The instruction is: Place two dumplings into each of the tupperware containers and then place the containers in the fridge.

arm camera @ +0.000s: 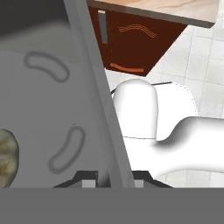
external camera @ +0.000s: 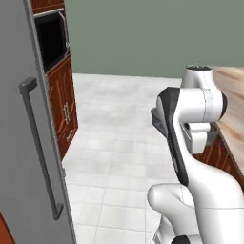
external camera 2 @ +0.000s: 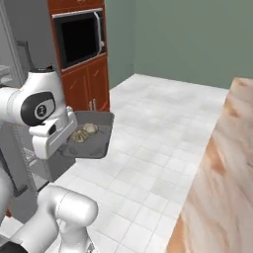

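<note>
- On the far left I saw the fridge (external camera: 21, 143). In the left base view its grey door with the long dark handle stood close beside my arm. I judged I was near it so the tub could go inside next.
- In the right base view some pale shelves showed at the left edge, behind the arm, so I guessed the fridge was open on that side.
- The arm was folded up tight and close to its own body. I think I kept it tucked in so the tub would not bump the door.
- The jaws (arm camera: 108, 177) were pinched shut on the rim of the dark grey tub (external camera 2: 96, 136). In the hand view the thin wall of the tub ran right down between the two tips.
- I held the tub by one edge and kept it almost flat in the air, above the white floor tiles, so nothing would roll out.
- Two dumplings (external camera 2: 84, 132) lay inside the tub, side by side, close to the hand. A bit of one showed at the left edge of the hand view.
- Further right was the black microwave (external camera 2: 79, 37) in the brown cupboards.
- On the far right was the marble-patterned surface (external camera 2: 217, 173), well apart from the tub.
</note>
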